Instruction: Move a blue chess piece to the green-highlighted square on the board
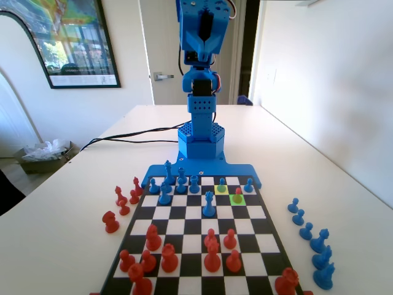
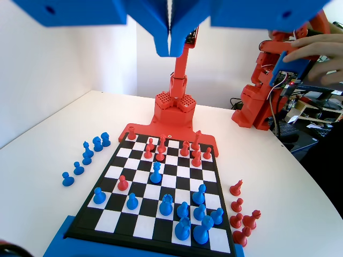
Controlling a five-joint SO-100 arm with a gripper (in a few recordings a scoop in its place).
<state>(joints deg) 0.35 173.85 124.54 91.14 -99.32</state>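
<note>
High over the board (image 1: 255,212), the gripper (image 2: 170,51) hangs with jaws pressed together, empty; it should open wide and drop straight onto the blue chess piece (image 1: 221,182) on the yellow square (image 1: 226,189), clear of the red pawn (image 1: 237,194) on the green-highlighted square (image 1: 242,201).

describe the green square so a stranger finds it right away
In the fixed view, go to the end of the board by the blue arm. The green square is in the second row there, right of centre. It alone is green and carries a red pawn.
</note>
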